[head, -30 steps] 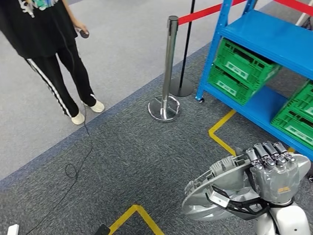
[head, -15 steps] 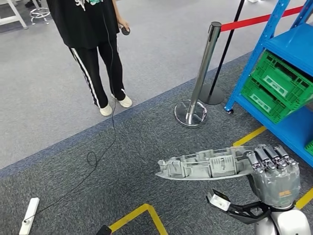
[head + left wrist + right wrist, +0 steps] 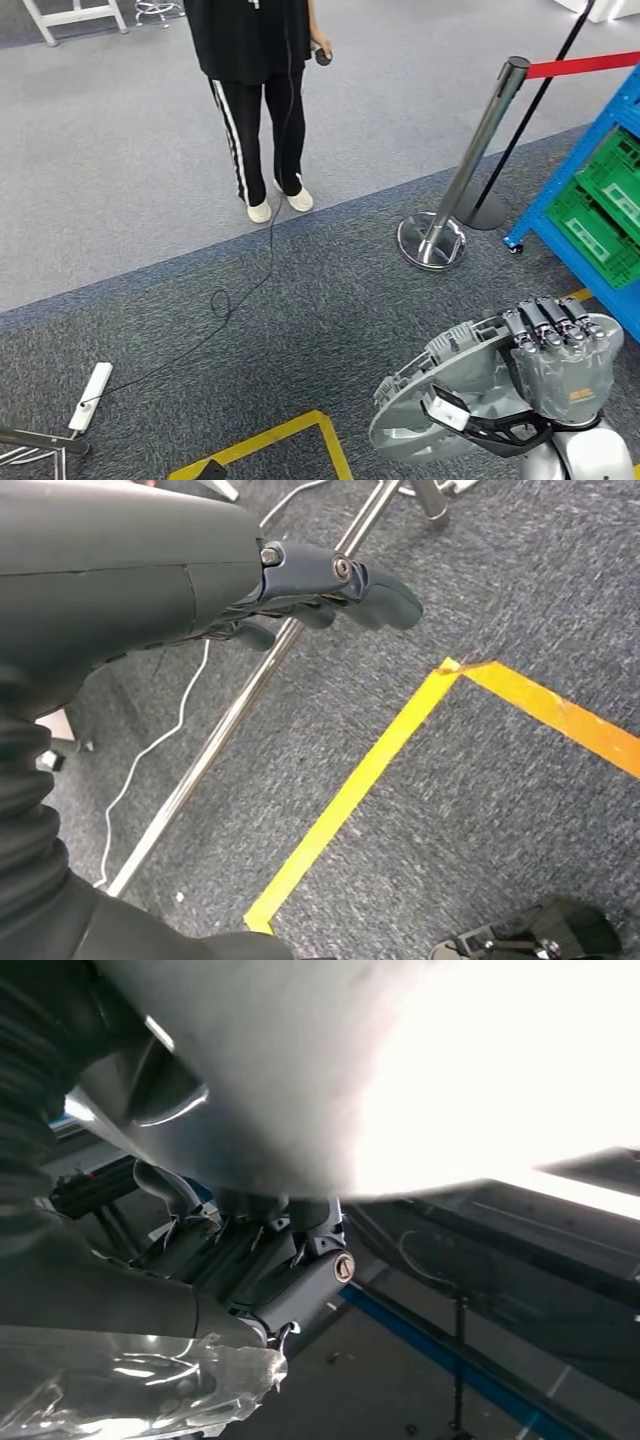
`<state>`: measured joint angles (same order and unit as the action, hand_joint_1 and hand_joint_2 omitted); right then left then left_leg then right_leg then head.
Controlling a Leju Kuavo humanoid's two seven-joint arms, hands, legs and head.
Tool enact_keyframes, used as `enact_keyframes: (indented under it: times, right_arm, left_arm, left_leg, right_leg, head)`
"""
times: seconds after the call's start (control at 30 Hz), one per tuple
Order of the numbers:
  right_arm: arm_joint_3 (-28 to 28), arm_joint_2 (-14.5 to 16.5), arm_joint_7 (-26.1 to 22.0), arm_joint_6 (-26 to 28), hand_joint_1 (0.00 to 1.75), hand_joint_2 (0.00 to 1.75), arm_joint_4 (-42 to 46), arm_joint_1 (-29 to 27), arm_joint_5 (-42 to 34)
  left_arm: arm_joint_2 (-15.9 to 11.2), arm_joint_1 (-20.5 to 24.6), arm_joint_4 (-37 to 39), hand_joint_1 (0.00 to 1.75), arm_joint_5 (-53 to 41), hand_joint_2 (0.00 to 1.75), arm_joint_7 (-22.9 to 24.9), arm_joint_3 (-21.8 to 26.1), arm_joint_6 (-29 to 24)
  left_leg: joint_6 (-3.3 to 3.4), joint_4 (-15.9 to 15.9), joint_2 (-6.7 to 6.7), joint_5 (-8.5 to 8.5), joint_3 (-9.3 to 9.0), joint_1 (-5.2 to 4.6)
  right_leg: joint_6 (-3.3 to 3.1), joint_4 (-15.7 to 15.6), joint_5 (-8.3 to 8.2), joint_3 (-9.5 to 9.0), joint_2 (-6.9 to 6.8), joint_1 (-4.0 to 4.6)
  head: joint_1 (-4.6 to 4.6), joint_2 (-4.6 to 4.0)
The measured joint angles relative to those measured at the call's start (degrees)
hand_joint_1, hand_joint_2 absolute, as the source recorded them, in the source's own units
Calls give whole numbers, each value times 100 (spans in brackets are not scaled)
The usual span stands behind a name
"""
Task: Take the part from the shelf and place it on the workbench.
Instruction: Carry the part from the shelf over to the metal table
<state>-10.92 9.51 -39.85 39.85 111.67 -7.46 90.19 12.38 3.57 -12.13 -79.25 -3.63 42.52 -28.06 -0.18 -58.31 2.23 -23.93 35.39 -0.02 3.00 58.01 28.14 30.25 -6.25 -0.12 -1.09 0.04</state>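
My right hand (image 3: 562, 345) grips a long silver-grey ribbed plastic part (image 3: 441, 385) at the lower right of the head view, carried above the dark carpet. Its fingers wrap over the part's near end, and a black bracket (image 3: 483, 425) juts out below. In the right wrist view the part (image 3: 317, 1070) looms pale and blurred over the fingers (image 3: 294, 1270). My left hand (image 3: 332, 585) hangs over the floor in the left wrist view, fingers stretched out and holding nothing.
A person (image 3: 260, 90) in black stands ahead with a small controller; a cable (image 3: 226, 300) trails across the floor. A chrome stanchion (image 3: 453, 190) with red rope stands right of centre. The blue shelf (image 3: 581, 170) with green crates (image 3: 604, 215) is at the right edge. Yellow floor tape (image 3: 302, 430) lies near.
The whole scene has slid rightward as the camera turned left away from the shelf. The part in my right hand has swung from lying level to tilting down toward the left.
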Motion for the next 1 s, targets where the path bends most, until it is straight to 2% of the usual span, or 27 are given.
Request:
enact_keyframes:
  times: [0.03, 0.1, 0.17, 0.2, 0.23, 0.27, 0.3, 0.33, 0.37, 0.4, 0.47, 0.5, 0.53, 0.6, 0.67, 0.7, 0.73, 0.77, 0.8, 0.83, 0.87, 0.9, 0.93, 0.97, 1.0]
  right_arm:
    - [1, 1, 1, 0, 175, 175, 0, 4, -1]
    - [1, 1, 2, 0, 175, 175, 2, 5, -4]
    - [2, 1, 4, 0, 175, 175, 2, -9, -6]
    - [3, 1, 5, 0, 175, 175, 1, -20, -6]
    - [3, 2, 5, 0, 175, 175, 0, -29, -5]
    - [3, 2, 5, 0, 175, 175, 0, -34, -5]
    - [3, 1, 5, 0, 175, 175, 0, -35, -5]
    - [3, 1, 5, 0, 175, 175, 1, -31, -6]
    - [3, 1, 5, 0, 175, 175, 1, -28, -6]
    - [4, 1, 6, 0, 175, 175, 2, -25, -8]
    - [7, 2, 5, 0, 175, 175, 4, -20, -8]
    - [7, 2, 5, 0, 175, 175, 5, -16, -9]
    - [8, 2, 5, 0, 175, 175, 6, -8, -8]
    - [10, 2, 7, 0, 175, 175, 10, -4, -6]
    - [9, 2, 7, 0, 175, 175, 13, -21, -3]
    - [8, 2, 8, 0, 175, 175, 14, -30, -2]
    - [8, 2, 8, 0, 175, 175, 13, -37, -1]
    - [9, 2, 7, 0, 175, 175, 13, -40, -1]
    - [10, 2, 7, 0, 175, 175, 13, -38, -1]
    - [10, 2, 7, 0, 175, 175, 13, -37, -1]
    - [10, 2, 7, 0, 175, 175, 14, -34, -1]
    - [9, 2, 7, 0, 175, 175, 14, -34, -2]
    - [9, 2, 6, 0, 175, 175, 15, -33, -2]
    - [9, 3, 5, 0, 175, 175, 16, -30, -3]
    - [8, 3, 5, 0, 175, 175, 27, -26, -3]
  left_arm:
    - [-1, -7, 0, 0, 1, 175, 0, 1, 0]
    - [-4, -4, 0, 0, 2, 175, 0, 3, 0]
    - [-4, 7, 0, 0, 2, 175, 1, 3, -1]
    - [-2, 8, 0, 0, 2, 175, 1, 2, -1]
    - [-2, 5, 0, 0, 2, 175, 1, 2, -1]
    - [-2, 2, 0, 0, 2, 175, 1, 3, -1]
    - [-3, 0, 0, 0, 2, 175, 1, 3, -1]
    - [-2, -1, 0, 0, 2, 175, 0, 4, -1]
    - [1, 1, 0, 0, 2, 175, 1, 4, -1]
    - [4, 3, 0, 0, 2, 175, 1, 4, -1]
    - [9, -4, 0, 0, 2, 175, 1, 4, 1]
    - [10, -17, 0, 0, 2, 175, 1, 4, 1]
    - [11, -31, 0, 0, 2, 175, 1, 4, 2]
    - [11, -39, 0, 0, 3, 175, 1, 4, 2]
    - [10, -18, 0, 0, 7, 175, 1, 4, 5]
    - [7, -9, 0, 0, 10, 175, 1, 4, 10]
    - [2, -7, 0, 0, 15, 175, 1, 4, 15]
    - [-4, -10, 0, 0, 20, 175, 1, 4, 20]
    - [-10, -13, 0, 0, 25, 175, 2, 4, 23]
    - [-14, -16, 0, 0, 31, 175, 2, 4, 23]
    - [-14, -14, 0, 0, 35, 175, 2, 4, 23]
    - [-12, -6, 0, 0, 39, 175, 2, 4, 24]
    - [-9, 1, 0, 0, 42, 175, 4, 4, 25]
    - [-6, 4, 0, 0, 42, 175, 9, 4, 26]
    - [-5, 3, 0, 0, 41, 175, 16, 4, 27]
  left_leg:
    - [40, 5, -58, 0, -5, 1]
    - [120, 14, -174, 9, -15, 12]
    - [174, 14, -294, 13, -11, 8]
    - [187, 14, -364, 15, -9, -1]
    - [195, 13, -442, 15, -8, -10]
    - [197, 12, -524, 18, -10, -18]
    - [198, 11, -606, 22, -14, -22]
    - [195, 11, -686, 26, -19, -21]
    - [185, 6, -759, 31, -18, -26]
    - [165, -2, -827, 39, -9, -25]
    - [96, 2, -944, 72, 30, -6]
    - [53, 13, -1002, 95, 48, 10]
    - [21, 14, -1001, 97, 64, 20]
    - [-28, -189, -769, -59, 171, 1]
    - [-69, -802, -443, -416, 459, -14]
    - [-90, -1152, -369, -569, 620, -9]
    - [-107, -1390, -331, -638, 725, -3]
    - [-120, -1443, -309, -602, 738, 4]
    - [-130, -1286, -282, -472, 645, 10]
    - [-135, -955, -225, -285, 458, 14]
    - [-140, -576, -101, -139, 247, 5]
    - [-118, -252, 5, -42, 75, -7]
    - [-85, -49, 86, -7, -29, -22]
    - [-44, 29, 117, -24, -59, -40]
    - [11, 44, 61, -26, -52, -48]
  right_leg:
    - [24, 18, 37, -5, 18, -14]
    - [59, 324, 250, 120, 238, -42]
    - [58, 1073, 603, 486, 515, -45]
    - [49, 1445, 725, 686, 573, -40]
    - [35, 1667, 752, 826, 601, -36]
    - [13, 1671, 663, 866, 618, -34]
    - [-13, 1448, 478, 792, 645, -32]
    - [-41, 1075, 248, 637, 709, -31]
    - [-66, 685, 70, 468, 836, -35]
    - [-72, 369, -39, 328, 945, -42]
    - [-71, 105, -70, 194, 1061, -35]
    - [-76, 77, -79, 174, 1016, -26]
    - [-100, 55, -100, 154, 959, -25]
    - [-154, -9, -144, 125, 821, -33]
    - [-188, -40, -155, 111, 654, -28]
    - [-198, -40, -151, 112, 567, -24]
    - [-201, -39, -146, 113, 484, -23]
    - [-200, -37, -141, 113, 407, -25]
    - [-193, -36, -135, 109, 336, -28]
    - [-179, -34, -125, 100, 269, -32]
    - [-156, -29, -111, 91, 213, -25]
    - [-127, -15, -91, 87, 162, -9]
    - [-97, -6, -73, 80, 117, 10]
    - [-71, -3, -59, 72, 68, 30]
    - [-47, -3, -48, 58, 12, 36]
  head:
    - [3, 0]
    - [21, 0]
    - [40, 0]
    - [45, 0]
    - [46, 0]
    - [46, 0]
    - [47, 0]
    - [47, 0]
    - [46, 0]
    - [45, 0]
    - [42, 0]
    - [41, 0]
    - [42, 0]
    - [12, 0]
    - [-17, 0]
    - [-20, 0]
    - [-21, 0]
    - [-21, 0]
    - [-22, 0]
    - [-22, 0]
    - [-23, 0]
    - [-25, 0]
    - [-20, 0]
    - [-15, 0]
    - [-9, 0]
